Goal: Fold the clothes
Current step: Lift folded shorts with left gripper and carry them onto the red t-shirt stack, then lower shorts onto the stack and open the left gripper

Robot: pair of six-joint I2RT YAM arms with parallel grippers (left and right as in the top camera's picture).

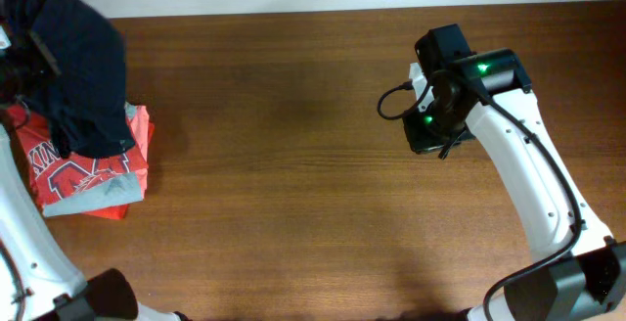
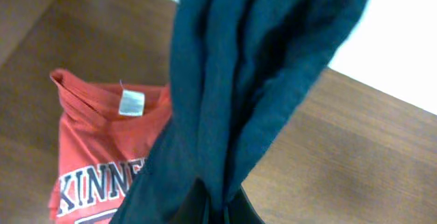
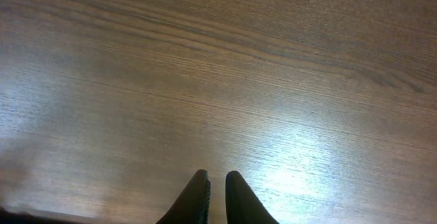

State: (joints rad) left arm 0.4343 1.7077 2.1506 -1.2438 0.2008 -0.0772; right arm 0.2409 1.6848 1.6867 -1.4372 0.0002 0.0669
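Left gripper [image 2: 217, 207] pinches the bunched navy garment [image 2: 239, 74], which hangs over the table's [image 1: 293, 184] left edge. Folded red shirt [image 1: 93, 174] lies flat beneath it, by the left edge. Right gripper [image 3: 217, 183]: fingers nearly together, holding nothing, over the right half nearer the far edge.

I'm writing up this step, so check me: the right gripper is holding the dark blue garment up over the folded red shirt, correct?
Not quite. It is the left gripper that holds the dark blue garment up over the folded red shirt; the left wrist view shows the cloth pinched between its fingers. The right gripper hangs over the table, holding nothing.
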